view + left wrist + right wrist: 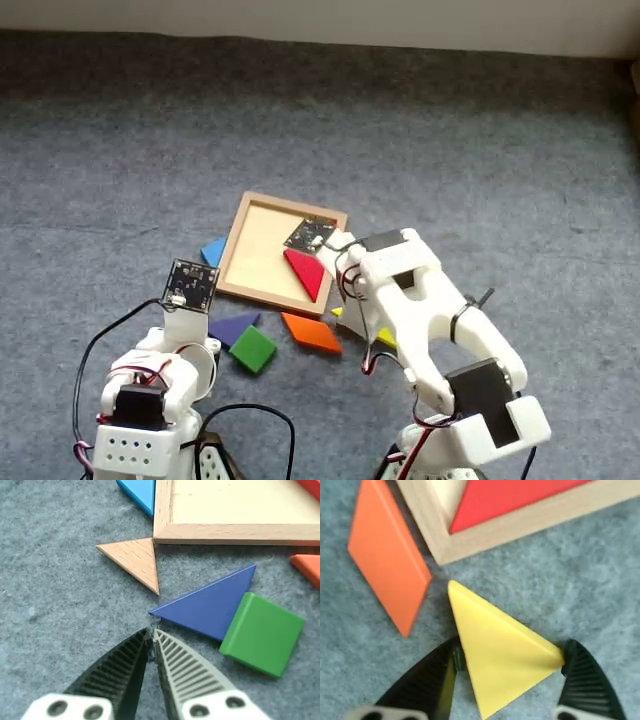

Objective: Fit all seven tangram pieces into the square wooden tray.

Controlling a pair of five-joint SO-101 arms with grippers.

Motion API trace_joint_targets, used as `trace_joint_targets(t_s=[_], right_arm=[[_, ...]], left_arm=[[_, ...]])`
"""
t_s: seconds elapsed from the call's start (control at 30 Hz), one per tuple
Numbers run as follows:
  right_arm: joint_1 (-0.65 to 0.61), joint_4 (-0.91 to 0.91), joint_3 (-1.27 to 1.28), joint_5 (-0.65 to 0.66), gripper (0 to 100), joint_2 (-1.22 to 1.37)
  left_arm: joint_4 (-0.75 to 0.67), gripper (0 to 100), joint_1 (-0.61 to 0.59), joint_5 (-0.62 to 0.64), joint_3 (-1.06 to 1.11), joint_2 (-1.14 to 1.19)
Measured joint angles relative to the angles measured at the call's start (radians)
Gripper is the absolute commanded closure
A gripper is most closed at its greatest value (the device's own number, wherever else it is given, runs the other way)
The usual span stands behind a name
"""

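— Where is the wooden tray (262, 245)?
— Flat on the grey counter (120, 150), with a red triangle (306, 272) in one corner.
— The right tool (510, 652)?
— Just outside that corner, fingers clamped on either side of the yellow triangle (500, 665).
— And the left tool (151, 635)?
— Closed and empty, its tips beside the dark blue triangle (210, 605) near the tray's rim.

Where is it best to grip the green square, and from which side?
From above, I would close on the two opposite sides of the green square that run away from the dark blue triangle. It lies flat, and the triangle seems to touch a third side.
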Motion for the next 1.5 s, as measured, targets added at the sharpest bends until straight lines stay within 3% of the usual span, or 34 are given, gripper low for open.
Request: trace_joint_targets(t_s=[0.43,0.77,1.1,1.27,1.5], right_arm=[[0.006,0.028,0.000,-0.006,74.5,-0.201],[-0.126,-0.009,-0.028,-0.127,74.5,-0.201],[-0.132,-0.054,-0.031,-0.216,74.2,-0.201],[-0.031,-0.028,-0.031,-0.227,76.2,-0.201],[0.175,0.020,-0.031,-0.227,91.6,-0.201]], left_arm=[[0.000,99,0.000,0.000,0.000,0.000],[0.000,99,0.000,0.000,0.000,0.000],[0.000,99,0.000,0.000,0.000,0.000],[0.000,99,0.000,0.000,0.000,0.000],[0.000,99,0.000,0.000,0.000,0.000]])
